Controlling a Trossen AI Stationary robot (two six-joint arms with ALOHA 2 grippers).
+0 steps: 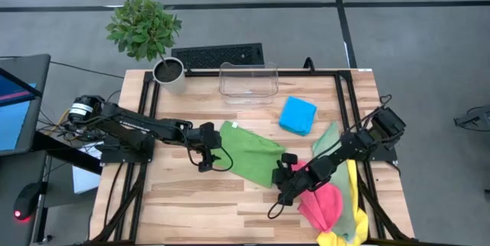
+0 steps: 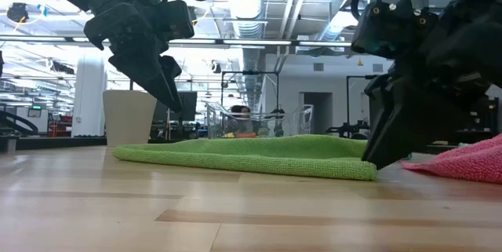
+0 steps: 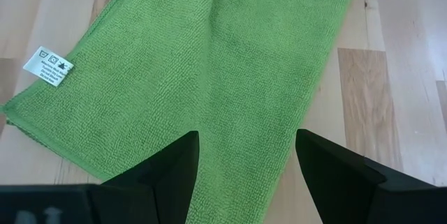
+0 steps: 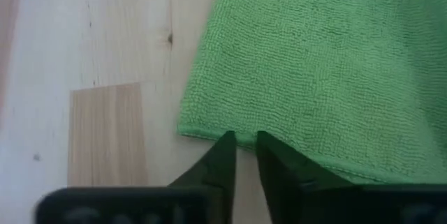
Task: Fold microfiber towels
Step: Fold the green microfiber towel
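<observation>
A bright green microfiber towel is spread flat, slightly rumpled, mid-table on the pale wooden tabletop, a white care label sewn at one edge. The left gripper is held over one end, fingers apart. At the opposite edge the right gripper is seen with fingers nearly together, closing at the hem. A folded blue towel, pink towel and clear plastic bin lie nearby.
</observation>
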